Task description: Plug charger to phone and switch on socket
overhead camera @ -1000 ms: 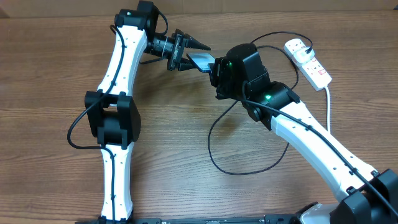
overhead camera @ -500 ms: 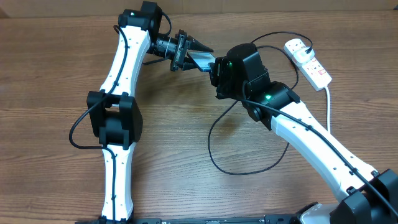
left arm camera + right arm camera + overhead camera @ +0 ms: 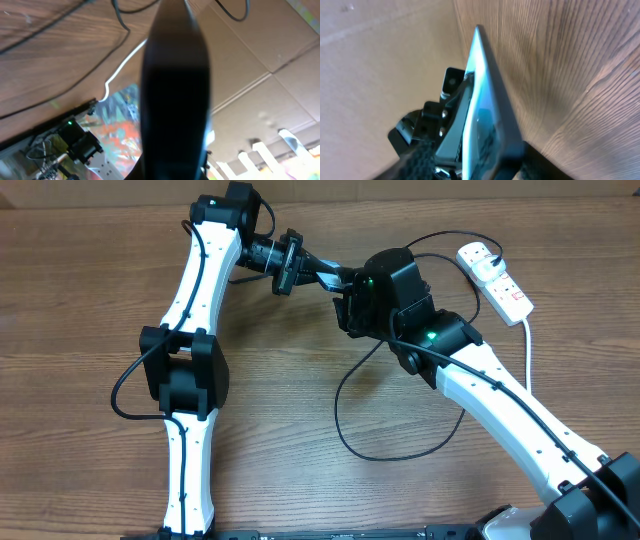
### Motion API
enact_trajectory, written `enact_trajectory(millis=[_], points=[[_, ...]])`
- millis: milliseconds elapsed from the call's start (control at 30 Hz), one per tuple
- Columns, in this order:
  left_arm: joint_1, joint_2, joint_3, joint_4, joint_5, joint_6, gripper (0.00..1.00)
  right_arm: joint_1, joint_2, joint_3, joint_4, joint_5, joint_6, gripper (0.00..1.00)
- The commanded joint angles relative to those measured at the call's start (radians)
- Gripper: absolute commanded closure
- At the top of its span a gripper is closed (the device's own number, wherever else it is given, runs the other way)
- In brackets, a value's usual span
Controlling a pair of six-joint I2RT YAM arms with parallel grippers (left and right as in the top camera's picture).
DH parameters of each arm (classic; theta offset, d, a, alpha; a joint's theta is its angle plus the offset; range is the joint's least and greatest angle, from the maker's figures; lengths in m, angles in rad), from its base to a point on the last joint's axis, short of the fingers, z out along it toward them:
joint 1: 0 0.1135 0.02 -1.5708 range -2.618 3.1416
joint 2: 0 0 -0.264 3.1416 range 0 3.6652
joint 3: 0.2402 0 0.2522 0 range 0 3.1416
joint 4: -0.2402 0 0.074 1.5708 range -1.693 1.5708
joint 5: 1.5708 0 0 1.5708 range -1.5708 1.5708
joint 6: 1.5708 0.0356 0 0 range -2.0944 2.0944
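While the left gripper (image 3: pixel 318 270) pinches the phone (image 3: pixel 480 100) edge-on above the table (image 3: pixel 80 380), I judge we're readying it for plugging. Next I need the tip of the charger (image 3: pixel 337 415), whose cable lies looped below, brought to the port. The right gripper (image 3: pixel 343 288) is opening, and both port and connector tip are hidden.

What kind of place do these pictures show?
Probably a robot test bench in a lab or workshop: a left arm and a right arm work at a wooden table, cardboard panels stand behind it, and a power strip lies on it.
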Motion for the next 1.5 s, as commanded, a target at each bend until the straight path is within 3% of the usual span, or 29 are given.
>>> enact_trajectory(millis=[0,233,300,333,600,867,967,1133,1333,1367,1400,1467], points=[[0.024,-0.042,0.022,0.001,-0.090,0.006,0.96,-0.008,-0.013,0.034,0.006,0.045,-0.263,0.23],[0.091,-0.042,0.022,-0.014,-0.349,0.103,0.96,-0.064,-0.014,0.034,-0.076,0.018,-0.888,0.15],[0.098,-0.042,0.022,-0.023,-0.409,0.161,0.96,-0.077,-0.013,0.034,-0.134,0.019,-0.958,0.09],[0.099,-0.042,0.022,-0.024,-0.440,0.254,0.96,-0.086,-0.013,0.034,-0.194,0.028,-1.008,0.00],[0.062,-0.042,0.022,-0.134,-0.316,0.882,0.96,-0.089,-0.012,-0.008,-0.302,0.132,-1.028,0.00],[0.056,-0.149,0.022,-0.151,-0.236,1.073,0.96,-0.089,-0.011,-0.022,-0.304,0.132,-1.030,0.00],[0.055,-0.233,0.022,-0.153,-0.333,1.061,0.96,-0.089,-0.010,-0.025,-0.303,0.132,-1.033,0.00],[0.027,-0.392,0.022,-0.161,-0.616,0.911,0.96,-0.089,0.003,-0.026,-0.303,0.130,-1.063,0.03],[-0.042,-0.454,0.022,-0.222,-0.935,0.737,0.96,-0.089,0.047,-0.026,-0.318,0.088,-1.114,0.19],[-0.060,-0.452,0.016,-0.229,-0.978,0.716,0.96,-0.089,0.062,-0.026,-0.318,0.076,-1.114,0.30],[-0.077,-0.452,0.003,-0.224,-1.032,0.689,0.96,-0.091,0.076,-0.026,-0.318,0.069,-1.115,0.35],[-0.095,-0.452,-0.023,-0.212,-1.116,0.626,0.96,-0.107,0.099,-0.020,-0.317,-0.006,-1.164,0.36]])
